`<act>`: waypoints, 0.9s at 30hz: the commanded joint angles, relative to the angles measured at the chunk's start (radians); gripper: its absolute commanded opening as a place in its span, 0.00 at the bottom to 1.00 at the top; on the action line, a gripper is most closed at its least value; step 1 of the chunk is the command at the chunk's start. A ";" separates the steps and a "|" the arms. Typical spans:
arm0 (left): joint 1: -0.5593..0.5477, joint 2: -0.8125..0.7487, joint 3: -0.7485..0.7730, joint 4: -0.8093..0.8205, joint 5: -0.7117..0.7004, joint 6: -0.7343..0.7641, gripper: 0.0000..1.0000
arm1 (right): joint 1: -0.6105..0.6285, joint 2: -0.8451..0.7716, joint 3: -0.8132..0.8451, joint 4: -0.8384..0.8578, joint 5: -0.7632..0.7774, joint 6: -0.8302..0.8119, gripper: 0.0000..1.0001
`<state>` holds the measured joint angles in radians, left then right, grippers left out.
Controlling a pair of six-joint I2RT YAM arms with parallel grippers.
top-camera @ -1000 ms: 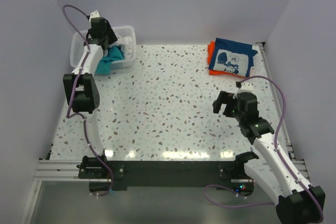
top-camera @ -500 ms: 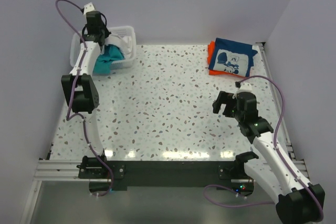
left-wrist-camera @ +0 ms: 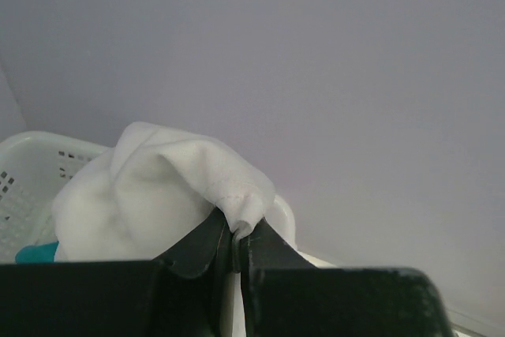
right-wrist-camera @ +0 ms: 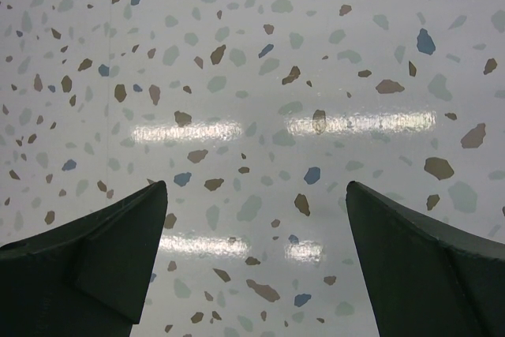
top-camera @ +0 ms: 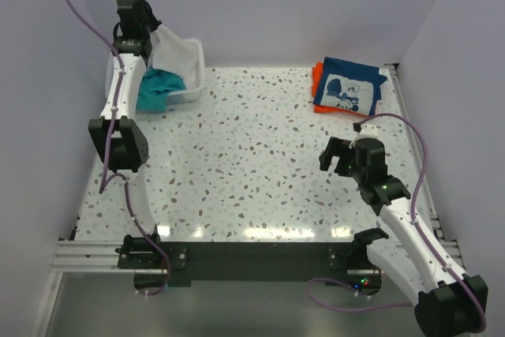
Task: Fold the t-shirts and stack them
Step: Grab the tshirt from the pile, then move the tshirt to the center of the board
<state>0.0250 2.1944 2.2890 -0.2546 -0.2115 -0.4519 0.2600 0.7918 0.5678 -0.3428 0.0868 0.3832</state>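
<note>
Left pincer (top-camera: pixel 147 28) is up high and clamped tight on a fold of the white t-shirt (top-camera: pixel 175 53). In the wrist view the fingertips (left-wrist-camera: pixel 254 236) are pinched right on a hemmed edge, and the cloth hangs down from there into the mesh basket (top-camera: pixel 192 94) right below. The teal t-shirt (top-camera: pixel 158 88) sits bunched in that basket, under the pincer too. Right pincer (top-camera: pixel 335 155) hovers wide open over the bare terrazzo table (right-wrist-camera: pixel 252 76), gripping nothing. Well past it, toward the far corner, the navy t-shirt (top-camera: pixel 347 88) lies folded on top of the orange t-shirt (top-camera: pixel 317 76).
</note>
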 commanded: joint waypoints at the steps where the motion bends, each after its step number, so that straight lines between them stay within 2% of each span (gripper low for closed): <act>1: -0.016 -0.091 0.049 0.107 0.052 -0.021 0.00 | -0.002 -0.009 0.017 0.047 0.010 -0.003 0.99; 7: -0.086 -0.231 -0.071 0.225 0.230 -0.053 0.00 | -0.001 -0.016 -0.002 0.060 0.010 0.010 0.99; 20: -0.269 -0.427 -0.080 0.288 0.299 -0.014 0.00 | -0.002 -0.046 -0.016 0.077 -0.009 0.019 0.99; 27: -0.463 -0.547 -0.163 0.299 0.262 0.056 0.00 | -0.001 -0.107 0.007 0.041 0.033 0.016 0.99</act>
<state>-0.3527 1.7020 2.1487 -0.0235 0.0601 -0.4557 0.2600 0.7273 0.5552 -0.3210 0.0879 0.3920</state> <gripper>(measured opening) 0.070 0.987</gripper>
